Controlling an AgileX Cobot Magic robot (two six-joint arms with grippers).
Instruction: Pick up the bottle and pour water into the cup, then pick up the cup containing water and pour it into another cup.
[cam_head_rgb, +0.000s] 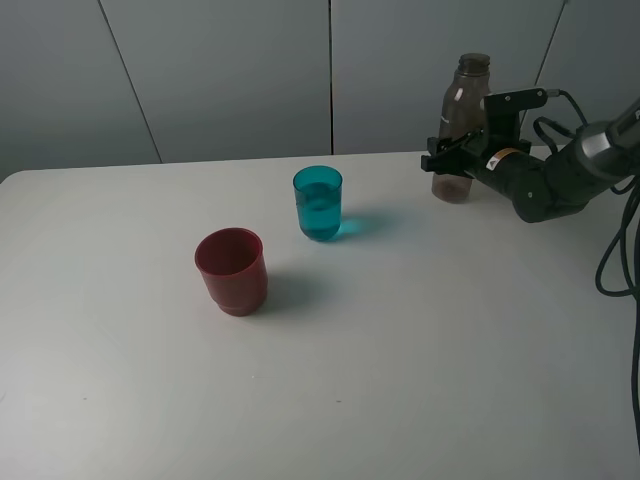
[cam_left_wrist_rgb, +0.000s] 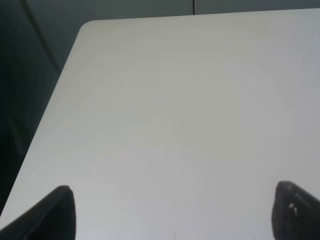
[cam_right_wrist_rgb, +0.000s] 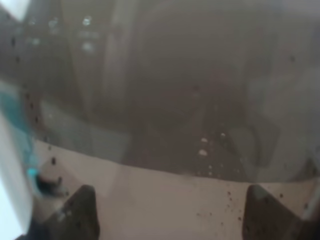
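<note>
Bottle (cam_head_rgb: 463, 108) stands upright at upper right of the high view, base on the surface (cam_head_rgb: 420, 380), long axis vertical. R fingers (cam_head_rgb: 441, 160) sit at its lower body, one each side, w/ R arm (cam_head_rgb: 545, 180) coming in from the right edge. In the R wrist view the smoky bottle wall fills nearly the whole frame, v. close. Two dark fingertips show low in that frame, well apart. Clamped on the bottle or slack around it? Can't tell, since neither view shows contact or a gap at the pads.

Teal cup (cam_head_rgb: 318, 203) stands near centre of the high view, upright, w/ water visible inside, so the first pour looks done. Red cup (cam_head_rgb: 231, 270) is lower left of the teal one, near but not touching. It's upright, mouth up, no water visible in it.

Key relation for the next move, as I judge it: teal cup lies left of and a bit below the R fingers in the high view, well apart, nothing standing btwn. Red cup is farther along the same diagonal. R arm is the only arm in that view, so prob. the nearer one. Cup axis is vertical, so a side-on grasp at mid-wall would suit once the bottle is let go.

L fingers (cam_left_wrist_rgb: 60, 215) are spread wide, w/ nothing btwn them and touching nothing. L wrist view shows only bare surface beyond them, no task thing.
</note>
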